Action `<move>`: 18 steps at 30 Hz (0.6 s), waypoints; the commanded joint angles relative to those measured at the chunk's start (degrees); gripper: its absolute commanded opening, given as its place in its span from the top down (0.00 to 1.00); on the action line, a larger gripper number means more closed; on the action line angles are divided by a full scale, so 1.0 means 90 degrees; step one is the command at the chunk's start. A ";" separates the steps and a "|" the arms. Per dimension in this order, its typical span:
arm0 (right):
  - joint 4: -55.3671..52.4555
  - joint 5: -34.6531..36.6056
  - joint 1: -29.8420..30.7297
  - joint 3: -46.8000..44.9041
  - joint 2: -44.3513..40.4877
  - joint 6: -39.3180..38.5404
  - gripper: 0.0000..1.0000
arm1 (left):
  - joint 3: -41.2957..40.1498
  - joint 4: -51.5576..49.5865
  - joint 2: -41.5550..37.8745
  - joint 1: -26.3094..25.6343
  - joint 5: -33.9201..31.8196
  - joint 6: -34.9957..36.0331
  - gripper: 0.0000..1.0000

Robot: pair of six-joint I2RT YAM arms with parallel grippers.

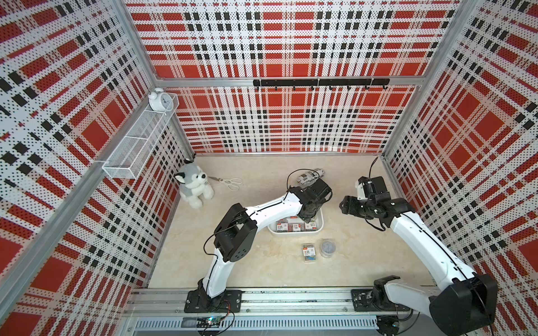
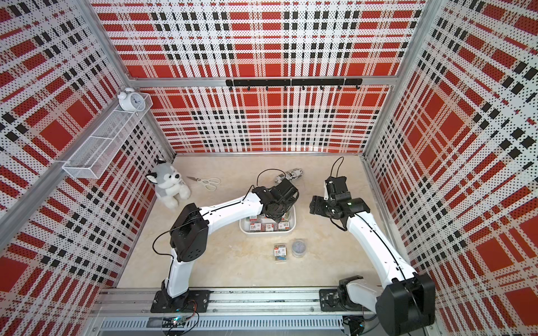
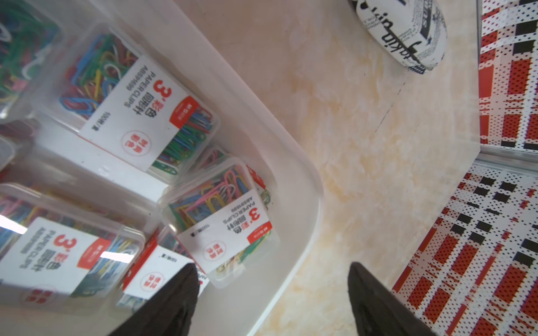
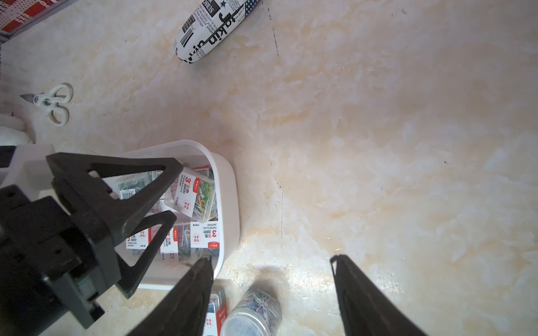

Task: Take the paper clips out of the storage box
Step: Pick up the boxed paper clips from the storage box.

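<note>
**Two out, the rest waiting in the box**

In both top views, one case (image 1: 309,252) and the round tub (image 1: 328,248) are lying on the table (image 1: 247,261) outside the storage box (image 1: 294,232) — the other cases (image 1: 286,227) are sitting inside, under the left gripper (image 1: 308,216). Left wrist view: its jaws are standing apart, holding nothing, above labelled cases at the box's corner. Right wrist view: the right gripper (image 4: 271,259) is hanging beside the box, spread and empty.

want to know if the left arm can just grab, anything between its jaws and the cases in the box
Nothing visible does. The left gripper hangs open over the storage box, and the paper clip cases lie uncovered right below it, with no lid on top.
</note>
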 commanded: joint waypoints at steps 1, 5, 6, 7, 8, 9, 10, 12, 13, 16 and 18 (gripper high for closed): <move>0.0093 -0.0034 -0.0047 -0.0039 -0.0188 -0.0002 0.29 | -0.0046 -0.0191 0.0277 0.0063 0.0057 -0.0081 0.17; 0.0093 -0.0018 -0.0048 -0.0050 -0.0220 0.0010 0.29 | -0.0130 -0.0188 0.0347 0.0131 0.0109 -0.0053 0.18; 0.0094 -0.0014 -0.0047 -0.0049 -0.0220 0.0008 0.29 | -0.0147 -0.0193 0.0366 0.0146 0.0122 -0.0043 0.19; 0.0094 -0.0019 -0.0047 -0.0065 -0.0228 0.0008 0.29 | -0.0163 -0.0193 0.0381 0.0156 0.0135 -0.0029 0.19; 0.0093 -0.0014 -0.0047 -0.0060 -0.0215 0.0007 0.29 | -0.0179 -0.0188 0.0399 0.0161 0.0146 -0.0028 0.20; 0.0098 -0.0005 -0.0047 -0.0064 -0.0227 0.0007 0.29 | -0.0188 -0.0188 0.0396 0.0170 0.0145 -0.0019 0.21; 0.0100 -0.0004 -0.0047 -0.0069 -0.0222 0.0013 0.29 | -0.0194 -0.0191 0.0396 0.0170 0.0146 -0.0013 0.21; 0.0110 -0.0014 -0.0052 -0.0083 -0.0230 0.0009 0.29 | -0.0218 -0.0183 0.0406 0.0188 0.0132 -0.0014 0.21; 0.0122 -0.0019 -0.0047 -0.0090 -0.0224 0.0009 0.29 | -0.0222 -0.0178 0.0430 0.0200 0.0146 0.0001 0.21; 0.0142 -0.0033 -0.0047 -0.0099 -0.0211 0.0000 0.29 | -0.0194 -0.0169 0.0501 0.0222 0.0150 0.0039 0.22; 0.0147 -0.0043 -0.0047 -0.0108 -0.0211 0.0008 0.29 | -0.0145 -0.0170 0.0556 0.0235 0.0176 0.0061 0.25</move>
